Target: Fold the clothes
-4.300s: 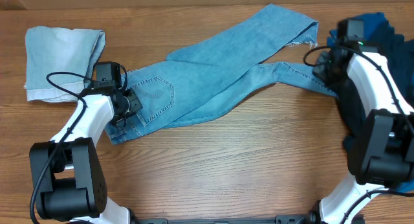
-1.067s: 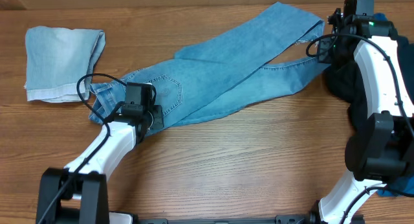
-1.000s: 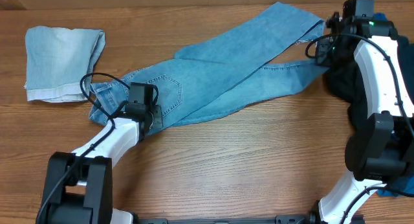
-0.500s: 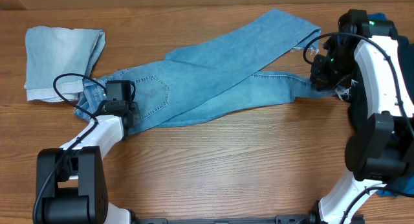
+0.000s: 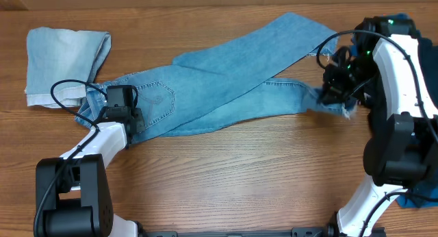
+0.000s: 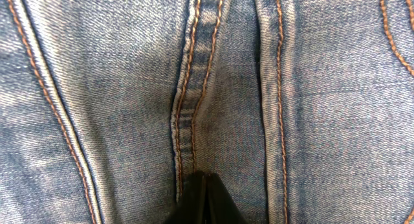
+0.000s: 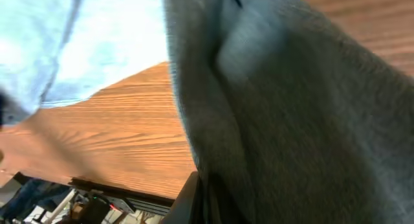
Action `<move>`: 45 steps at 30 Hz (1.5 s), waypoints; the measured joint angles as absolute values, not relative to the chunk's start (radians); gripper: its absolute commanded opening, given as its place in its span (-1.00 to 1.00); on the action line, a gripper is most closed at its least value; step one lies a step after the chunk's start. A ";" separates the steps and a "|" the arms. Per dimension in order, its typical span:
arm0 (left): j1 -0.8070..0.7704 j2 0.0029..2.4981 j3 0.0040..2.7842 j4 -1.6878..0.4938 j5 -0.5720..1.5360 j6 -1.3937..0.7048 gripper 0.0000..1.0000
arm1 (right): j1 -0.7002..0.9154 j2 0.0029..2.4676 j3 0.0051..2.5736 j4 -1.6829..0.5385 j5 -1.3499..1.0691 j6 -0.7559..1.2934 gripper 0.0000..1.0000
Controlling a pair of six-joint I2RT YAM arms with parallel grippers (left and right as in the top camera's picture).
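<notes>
The long light-blue jeans point(image 5: 226, 76) lie slanted across the table, waist at the left, legs running to the upper right. My left gripper point(image 5: 125, 120) is shut on the jeans at the waist end; the left wrist view shows its closed fingertips point(image 6: 202, 198) pinching denim beside an orange-stitched seam point(image 6: 187, 120). My right gripper point(image 5: 330, 93) is shut on the frayed hem of the lower leg point(image 5: 335, 107), lifted off the table. The right wrist view shows the cloth point(image 7: 291, 107) draped over the fingers point(image 7: 206, 198).
A folded paler denim piece point(image 5: 65, 66) lies at the far left. A pile of dark navy, black and royal-blue garments point(image 5: 424, 66) sits at the right edge, behind the right arm. Bare wooden table point(image 5: 239, 175) runs along the front.
The left gripper has dragged the waist end leftwards. The right gripper has raised the leg hem and carried it a little towards the front.
</notes>
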State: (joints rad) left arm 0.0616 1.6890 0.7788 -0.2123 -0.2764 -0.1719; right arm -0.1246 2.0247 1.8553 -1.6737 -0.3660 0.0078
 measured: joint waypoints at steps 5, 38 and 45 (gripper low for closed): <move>0.062 1.689 0.779 -0.213 -0.276 -0.172 -0.92 | -0.125 2.025 1.886 -1.695 -0.365 0.106 -0.92; 0.067 1.689 0.786 -0.234 -0.262 -0.172 -0.92 | -0.196 1.922 1.518 -0.748 -0.176 0.239 1.00; 0.067 1.689 0.788 -0.241 -0.262 -0.172 -0.92 | -0.355 1.892 1.518 -0.846 -0.196 -0.014 1.00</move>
